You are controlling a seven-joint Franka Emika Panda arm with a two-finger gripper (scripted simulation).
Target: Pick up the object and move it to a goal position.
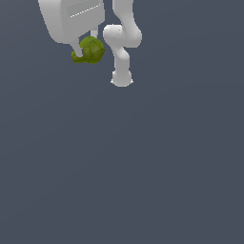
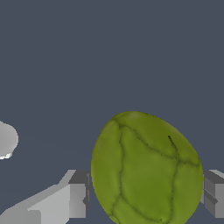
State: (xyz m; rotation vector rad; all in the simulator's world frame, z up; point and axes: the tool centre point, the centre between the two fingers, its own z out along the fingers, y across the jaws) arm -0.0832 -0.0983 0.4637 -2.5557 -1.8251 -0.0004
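Observation:
The object is an olive-green lumpy blob with a faceted surface, held at the top of the exterior view, high above the grey floor. My white gripper is shut on it, with one finger showing in front of the blob. In the wrist view the object fills the space between the two grey pads, which press on its two sides.
The arm's white links and base stand just to the exterior view's right of the held object. A plain grey floor spreads below. A pale rounded arm part shows in the wrist view.

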